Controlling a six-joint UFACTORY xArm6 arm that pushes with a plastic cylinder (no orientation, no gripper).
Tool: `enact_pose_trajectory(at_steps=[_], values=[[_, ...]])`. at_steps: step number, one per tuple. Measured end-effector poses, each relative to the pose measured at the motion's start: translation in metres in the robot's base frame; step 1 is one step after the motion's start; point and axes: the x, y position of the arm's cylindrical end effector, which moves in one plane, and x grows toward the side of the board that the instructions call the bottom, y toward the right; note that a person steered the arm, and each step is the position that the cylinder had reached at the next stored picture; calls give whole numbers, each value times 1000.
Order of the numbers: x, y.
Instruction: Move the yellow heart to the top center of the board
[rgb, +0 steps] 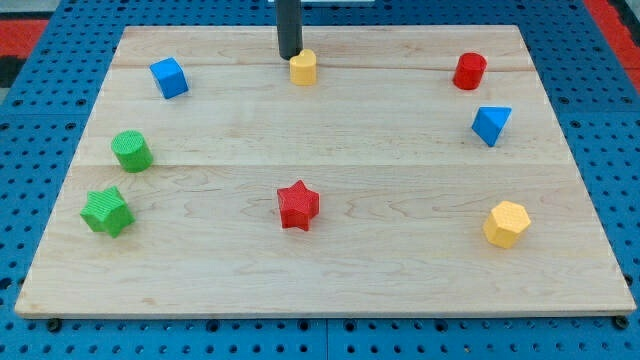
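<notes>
The yellow heart (303, 68) sits near the view's top centre of the wooden board (320, 290). My tip (289, 56) is at the heart's upper left side, touching or nearly touching it. The dark rod comes down from the view's top edge.
A blue cube (169, 77) is at the top left. A red cylinder (469, 71) and a blue triangular block (491, 125) are at the right. A green cylinder (131, 151) and green star (105, 211) are at the left. A red star (298, 205) is at lower centre, a yellow hexagon (506, 223) at lower right.
</notes>
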Motion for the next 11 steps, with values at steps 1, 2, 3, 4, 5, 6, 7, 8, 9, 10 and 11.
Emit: enact_pose_trajectory(at_steps=[1,2,3,4,5,6,7,8,9,10,11], values=[[23,-53],[72,-24],[73,34],[42,44],[15,38],[47,38],[50,-28],[18,-5],[-4,38],[18,7],[70,-70]])
